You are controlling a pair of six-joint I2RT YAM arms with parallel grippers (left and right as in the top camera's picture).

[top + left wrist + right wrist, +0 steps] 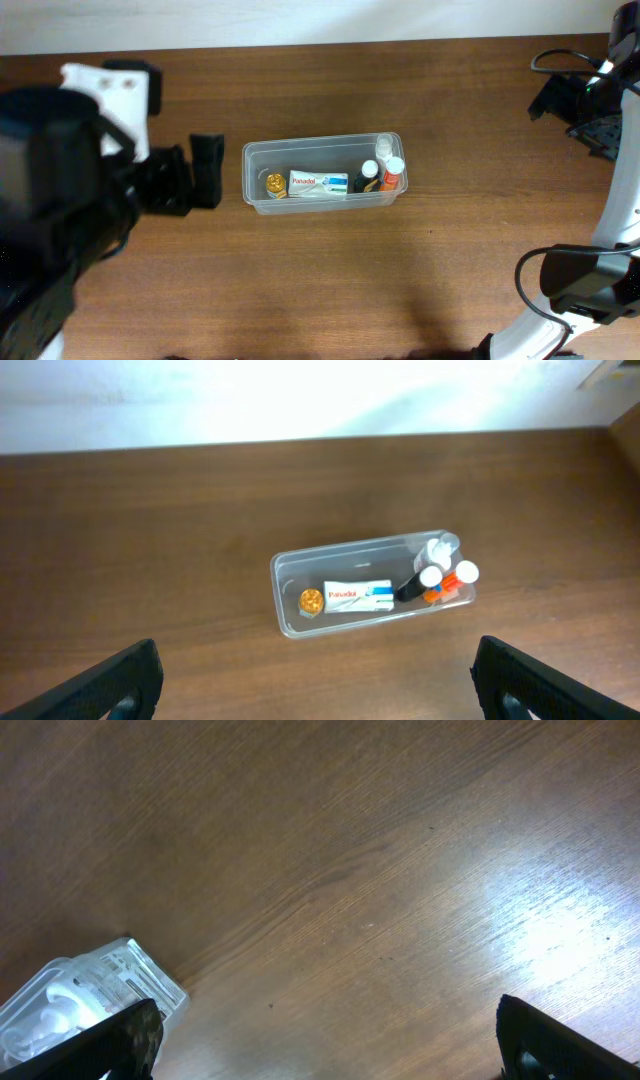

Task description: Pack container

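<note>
The container [320, 142] is being shown standing on the table [460, 260], near its middle, with the long side running left to right in the overhead view. Five things are being held inside it. A gold-capped jar [275, 184] is being seen at the left end, and a box [318, 184] is lying just beside the jar, along the lower wall in that view. Three white-capped bottles are being crowded together at the right end: a dark bottle [368, 177], an orange bottle [392, 175] just beside it, and a clear bottle [385, 146] in the upper right corner.

The left gripper [315, 690] is being held wide open and empty. It is being pointed at the container from the left, apart from it, and the whole container is being framed between its fingers [125, 680] in the left wrist view.

The right gripper [325, 1045] is likewise being held wide open and empty, above the wood. The right arm [620, 230] is being seen at the right edge of the overhead view, well apart from the container. In the right wrist view only one end of the container [120, 975] is being caught, at the lower left.
</note>
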